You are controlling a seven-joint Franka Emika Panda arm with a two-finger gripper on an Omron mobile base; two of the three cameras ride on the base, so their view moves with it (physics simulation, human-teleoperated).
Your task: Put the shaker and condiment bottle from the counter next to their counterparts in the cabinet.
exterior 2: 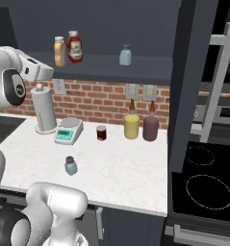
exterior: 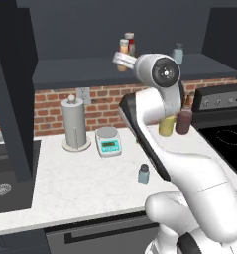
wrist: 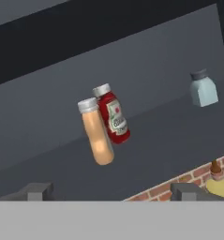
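A: Nearest on the counter (exterior 2: 126, 163)?
B: White marbled top; the squarish translucent blue-grey shaker (exterior 2: 70, 166) stands near its front edge, dark-capped. Behind: scale (exterior 2: 69, 130), paper-towel roll (exterior 2: 44, 111), small dark-red jar (exterior 2: 101, 132).
A: The gripper (wrist: 111, 191)?
B: Fingers spread wide, holding nothing, just short of the shelf.
A: Beyond it?
B: In the dark cabinet (exterior 2: 135, 67), the slim orange-tan condiment bottle (wrist: 96, 132) stands close to the red bottle (wrist: 113, 115); the pale blue shaker (wrist: 203, 88) well apart
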